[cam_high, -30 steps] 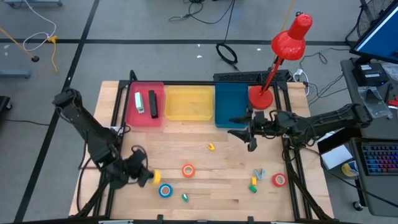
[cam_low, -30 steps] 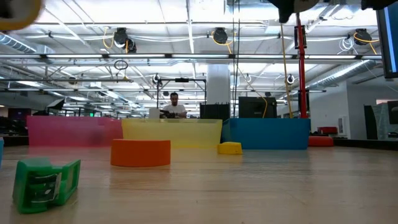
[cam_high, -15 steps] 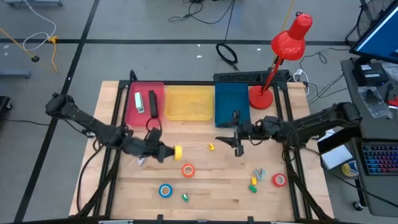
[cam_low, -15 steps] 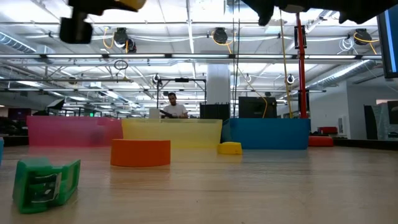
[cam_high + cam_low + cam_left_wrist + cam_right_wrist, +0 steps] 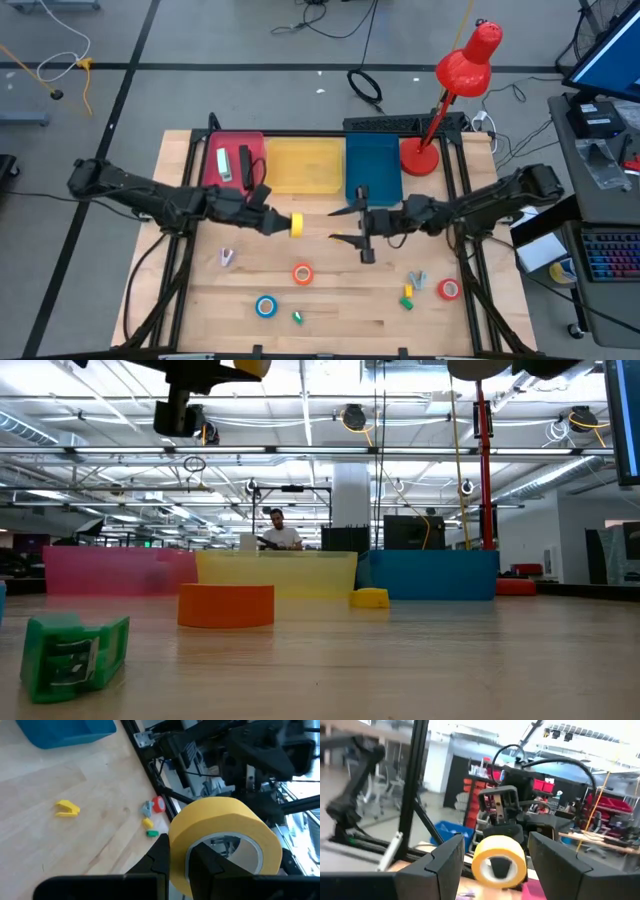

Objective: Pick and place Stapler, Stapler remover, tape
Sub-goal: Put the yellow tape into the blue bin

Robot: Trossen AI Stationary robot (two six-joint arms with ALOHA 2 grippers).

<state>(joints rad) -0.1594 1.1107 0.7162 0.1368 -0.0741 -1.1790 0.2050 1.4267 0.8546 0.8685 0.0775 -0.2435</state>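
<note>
Yellow tape (image 5: pixel 295 224) sits clamped in the left gripper (image 5: pixel 280 222), held above the wooden table (image 5: pixel 330 300) near the middle of the high frame, just below the yellow bin (image 5: pixel 304 165). In the left wrist view the roll (image 5: pixel 225 845) fills the lower right of the frame, with one dark finger (image 5: pixel 210 865) through its centre hole and the other against its outer face. The left arm reaches in from the left edge of the high frame.

The right gripper (image 5: pixel 350 224) hangs just right of the roll, below the blue bin (image 5: pixel 372 166), its fingers spread wide and holding nothing; the right wrist view looks between them at the yellow roll (image 5: pixel 499 860) straight ahead.

Three more rolls lie on the table in the lower part of the high frame: the orange-red tape (image 5: pixel 302 273) at lower centre, the blue tape (image 5: pixel 265 306) to its lower left, and the red tape (image 5: pixel 449 290) at lower right. In the pink bin (image 5: pixel 232 180) at upper left lie a white object (image 5: pixel 224 164) and a dark object (image 5: pixel 245 167) side by side. A small green piece (image 5: pixel 298 318) sits at the bottom centre, and a cluster of small grey, yellow and green pieces (image 5: pixel 411 288) lies left of the red tape. A red desk lamp (image 5: pixel 455 90) stands at the upper right corner of the table. In the low view a person (image 5: pixel 281 530) is seated far behind the bins.
</note>
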